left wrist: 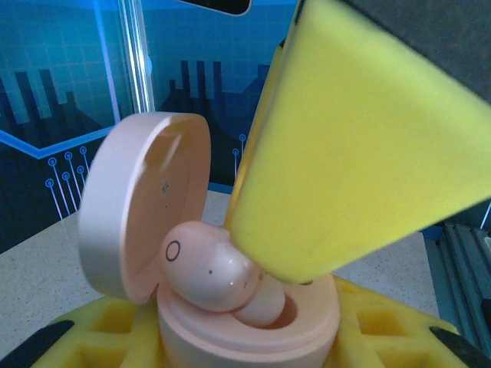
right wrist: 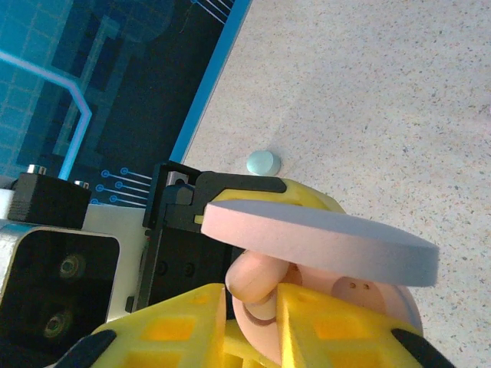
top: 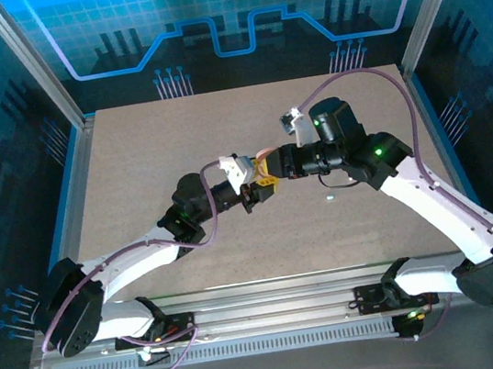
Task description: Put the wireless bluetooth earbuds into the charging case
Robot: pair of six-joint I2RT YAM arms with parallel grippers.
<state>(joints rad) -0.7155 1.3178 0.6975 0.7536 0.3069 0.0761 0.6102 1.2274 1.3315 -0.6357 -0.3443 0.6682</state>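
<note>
Right claw (right wrist: 257, 310) is part open at the small glossy pink earbud (right wrist: 253, 277) with its yellow foam pads, low centre of the right wrist frame. In the left wrist frame the bud is sitting part-way in a well of the pale pink oval plastic charging case (left wrist: 253, 345). Its long axis is tilting: stem down-right into the well, head up-left toward the open lid (left wrist: 138, 199). Left claw (top: 250, 195) is clamping the case base above the speckled surface (top: 132, 164). My read: the push is needing to run along the stem.

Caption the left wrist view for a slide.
Right hand sets a pink earbud into the open case gripped by the left hand.
</note>
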